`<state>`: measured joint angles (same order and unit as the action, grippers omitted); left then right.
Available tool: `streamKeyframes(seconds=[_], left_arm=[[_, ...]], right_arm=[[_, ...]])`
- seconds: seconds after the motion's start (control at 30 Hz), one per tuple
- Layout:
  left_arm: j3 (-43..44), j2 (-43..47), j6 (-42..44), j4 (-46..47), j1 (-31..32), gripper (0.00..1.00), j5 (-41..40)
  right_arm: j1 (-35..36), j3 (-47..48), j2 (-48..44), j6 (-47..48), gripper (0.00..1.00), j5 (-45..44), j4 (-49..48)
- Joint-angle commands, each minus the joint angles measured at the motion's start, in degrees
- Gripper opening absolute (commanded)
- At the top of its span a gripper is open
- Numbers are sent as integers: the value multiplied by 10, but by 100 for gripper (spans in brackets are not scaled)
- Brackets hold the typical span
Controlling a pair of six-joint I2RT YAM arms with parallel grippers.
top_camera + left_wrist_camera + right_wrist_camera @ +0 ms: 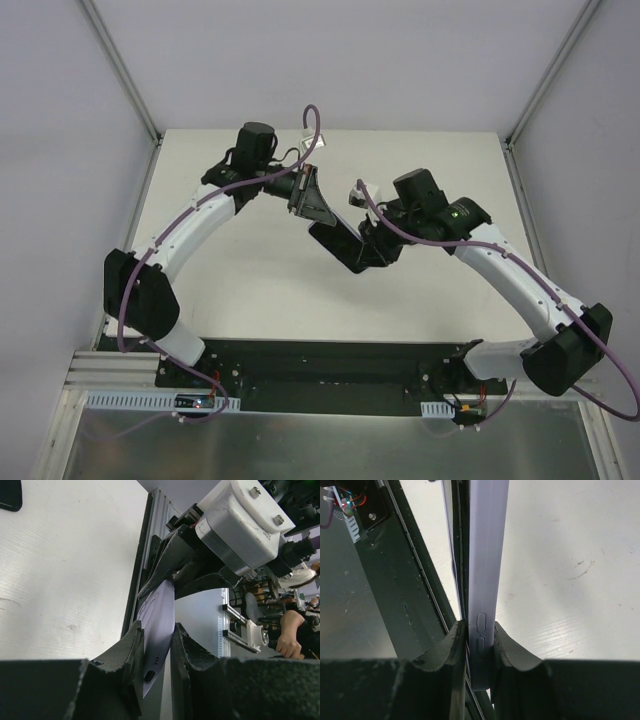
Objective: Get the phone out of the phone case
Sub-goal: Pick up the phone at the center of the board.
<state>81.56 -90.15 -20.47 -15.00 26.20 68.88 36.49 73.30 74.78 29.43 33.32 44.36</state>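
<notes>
The phone case stands on edge above the middle of the tabletop, lifted clear of it. The left pincer clasps its far-left end and the right pincer its near-right end. The two face each other along the case, close but apart, the left one farther back.
</notes>
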Motion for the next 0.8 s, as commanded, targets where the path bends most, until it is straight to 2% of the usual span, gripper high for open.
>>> streamKeyframes(seconds=[0.0, 0.1, 0.53, 0.67, 0.77], left_arm=[[-12, -20, -167, 37, 4, 10, -86], [-22, -24, -183, 54, 4, 18, -92], [-51, -46, -275, 146, 5, 31, -88], [-60, -57, -308, 171, 5, 27, -91], [-69, -65, -340, 195, 5, 15, -96]], right_arm=[[32, 18, -8, 36, 0, -43, -72], [33, 20, -7, 36, 0, -44, -72], [36, 25, -3, 34, 0, -48, -71], [37, 26, -2, 34, 0, -55, -72], [40, 28, -1, 34, 0, -62, -73]])
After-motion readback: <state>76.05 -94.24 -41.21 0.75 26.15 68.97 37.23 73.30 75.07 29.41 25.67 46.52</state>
